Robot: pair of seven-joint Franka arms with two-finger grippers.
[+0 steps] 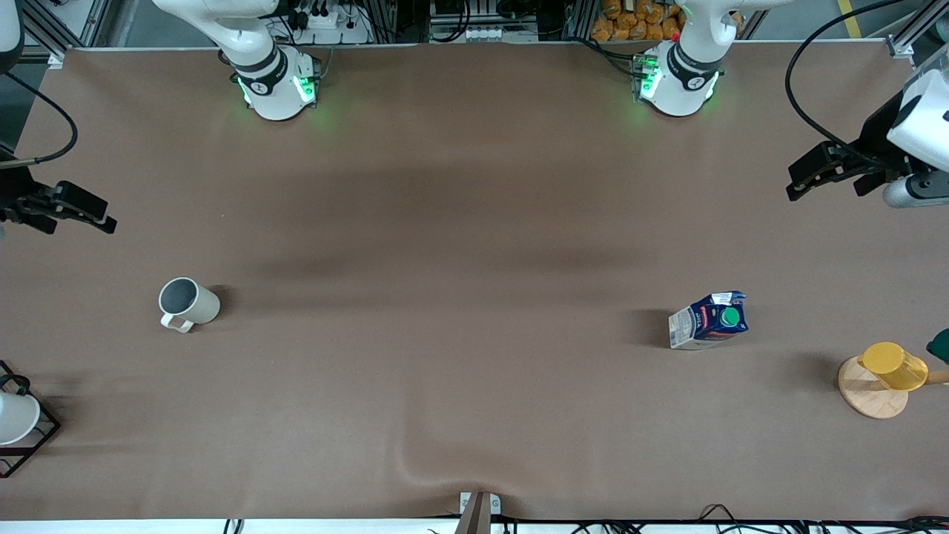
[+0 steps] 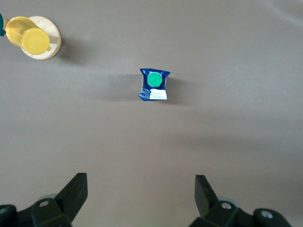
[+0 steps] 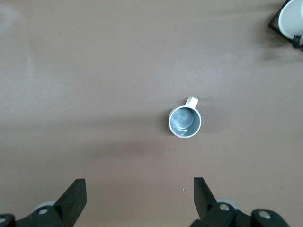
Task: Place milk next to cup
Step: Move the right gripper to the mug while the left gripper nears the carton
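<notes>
The milk (image 1: pixel 709 320) is standing upright, untouched, below the left gripper (image 2: pixel 141 191), which is hovering spread wide. It should descend squarely, pinching the carton's sides. The cup (image 1: pixel 188 303) is sitting well apart, under the right gripper (image 3: pixel 140 194), waiting, spread too.

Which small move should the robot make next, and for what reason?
Probably the left gripper should descend toward the milk carton. Its jaws stand open and empty, the carton stands upright at the left arm's end of the table, far from the mug. The right gripper, open over the table near the mug, can wait.
</notes>
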